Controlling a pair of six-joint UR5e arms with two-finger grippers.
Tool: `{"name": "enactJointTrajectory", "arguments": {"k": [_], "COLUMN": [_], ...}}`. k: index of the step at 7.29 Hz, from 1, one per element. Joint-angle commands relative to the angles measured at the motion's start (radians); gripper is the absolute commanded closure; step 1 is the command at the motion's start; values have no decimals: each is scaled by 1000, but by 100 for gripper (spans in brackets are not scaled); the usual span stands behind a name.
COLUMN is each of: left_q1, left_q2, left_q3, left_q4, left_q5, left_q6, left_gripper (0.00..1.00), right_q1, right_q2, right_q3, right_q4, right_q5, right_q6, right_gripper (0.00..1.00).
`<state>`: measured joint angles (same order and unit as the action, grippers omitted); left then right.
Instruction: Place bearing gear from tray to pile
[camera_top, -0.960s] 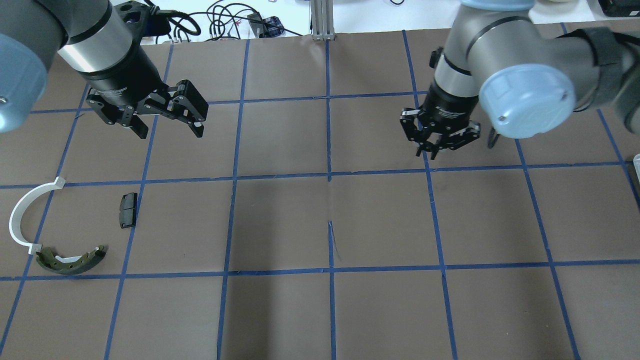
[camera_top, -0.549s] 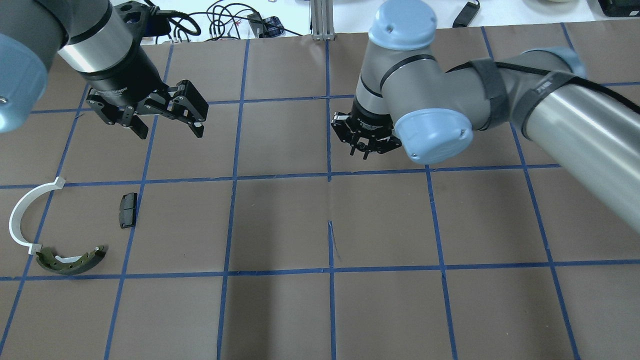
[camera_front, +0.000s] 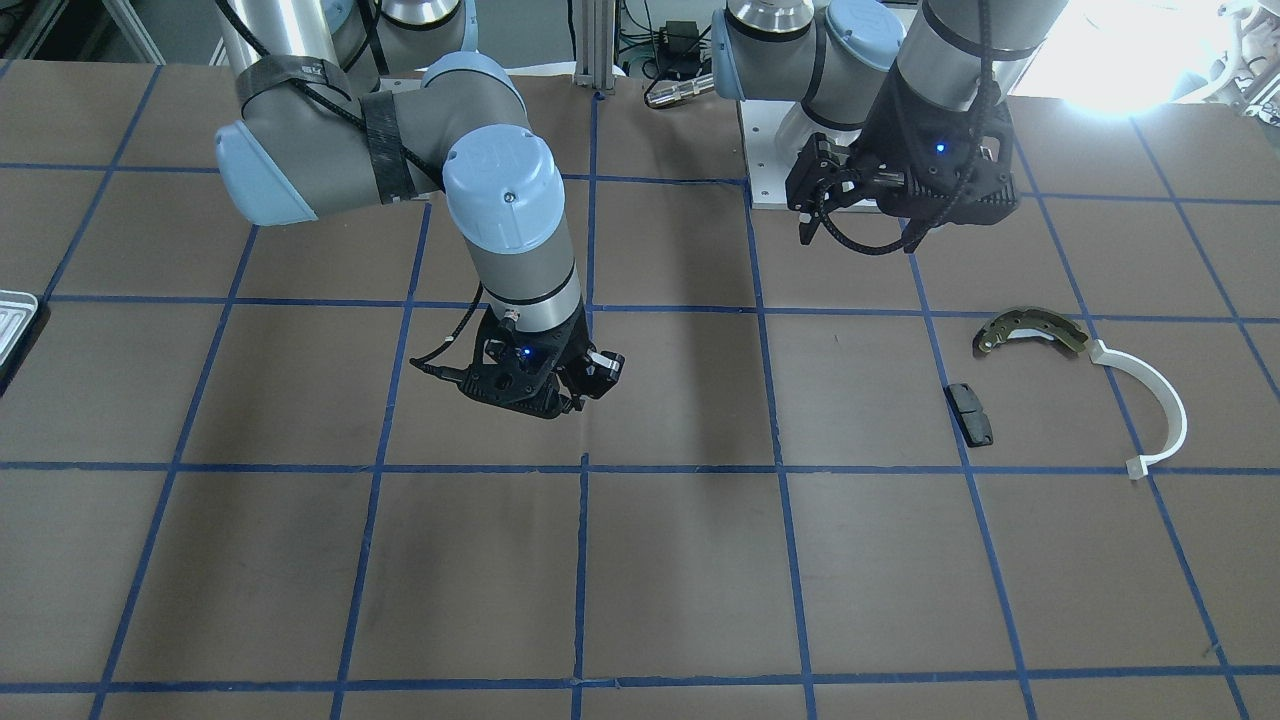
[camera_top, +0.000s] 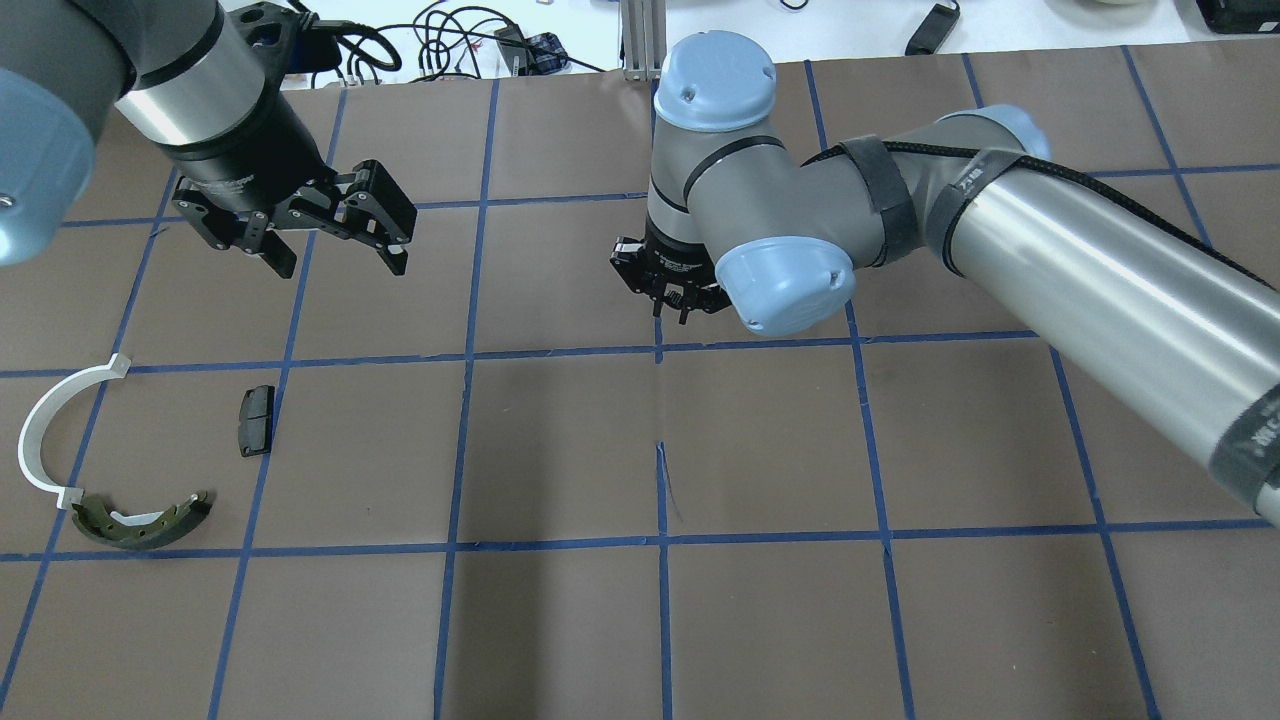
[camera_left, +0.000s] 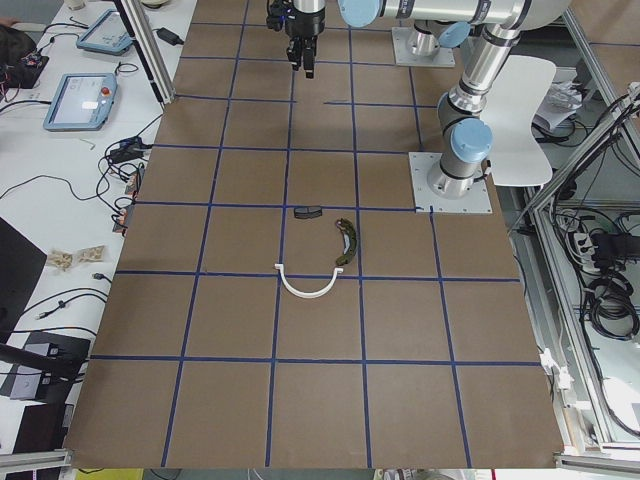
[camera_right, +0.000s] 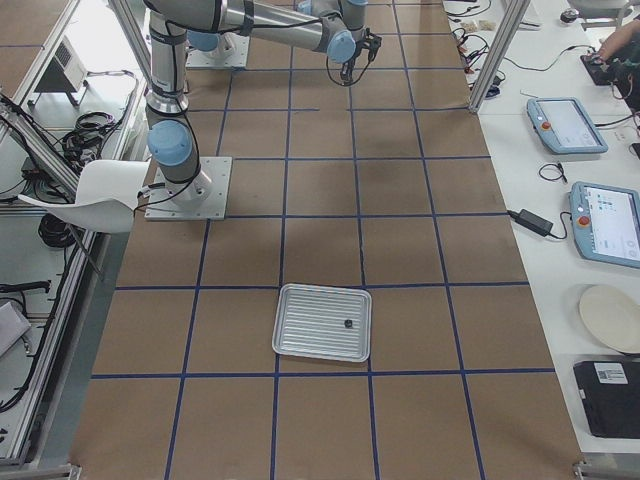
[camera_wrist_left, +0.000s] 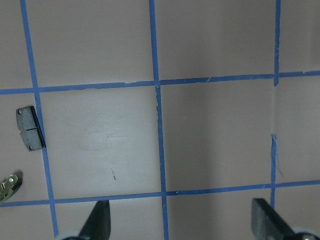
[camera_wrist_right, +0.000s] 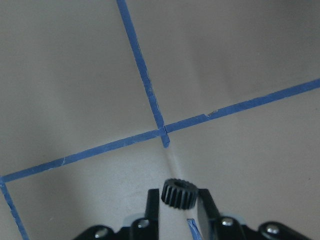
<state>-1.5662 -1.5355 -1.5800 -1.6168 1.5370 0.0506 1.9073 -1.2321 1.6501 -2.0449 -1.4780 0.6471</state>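
- The table (camera_top: 560, 620), papered brown and gridded in blue tape, shows in every view.
- The right arm (camera_top: 1100, 270) reaches to the table's middle. From overhead, its wrist largely masks the right gripper (camera_top: 672, 312) above a tape crossing.
- The left gripper (camera_top: 340, 266) hovers with jaws spread wide and empty. Its wrist camera shows both fingertips far apart over bare paper.
- The tray (camera_right: 300, 330) appears whole only from the exterior right camera, well apart from both grippers, a small dark part (camera_right: 347, 323) on its ribs. The front-facing view catches just a corner.
- The pile (camera_front: 970, 413) lies at the table's left end: white arc (camera_top: 45, 430) just beside olive shoe (camera_top: 140, 525), black pad (camera_top: 256, 420) apart.
- The bearing gear (camera_wrist_right: 178, 193), black and toothed, shows only in the right wrist camera, pinched between nearly closed fingers, well apart from tray and pile.
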Motion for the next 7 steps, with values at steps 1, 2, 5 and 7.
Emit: {"name": "enactJointTrajectory", "arguments": {"k": [1, 2, 5, 7], "left_q1": [0, 1, -29, -108], "left_q2": [0, 0, -41, -162], "left_q3": [0, 0, -5, -29], "left_q4": [0, 0, 15, 225], "left_q5": [0, 0, -8, -104], "left_q6": [0, 0, -88, -139], "left_gripper": [0, 0, 0, 0], "right_q1": [1, 1, -138, -360], "right_q2": [5, 5, -65, -189], "right_q3": [0, -4, -1, 0], "right_q4": [2, 2, 94, 222], "right_q5": [-2, -2, -135, -143], "right_q6": [0, -6, -207, -575], "right_gripper": [0, 0, 0, 0]}}
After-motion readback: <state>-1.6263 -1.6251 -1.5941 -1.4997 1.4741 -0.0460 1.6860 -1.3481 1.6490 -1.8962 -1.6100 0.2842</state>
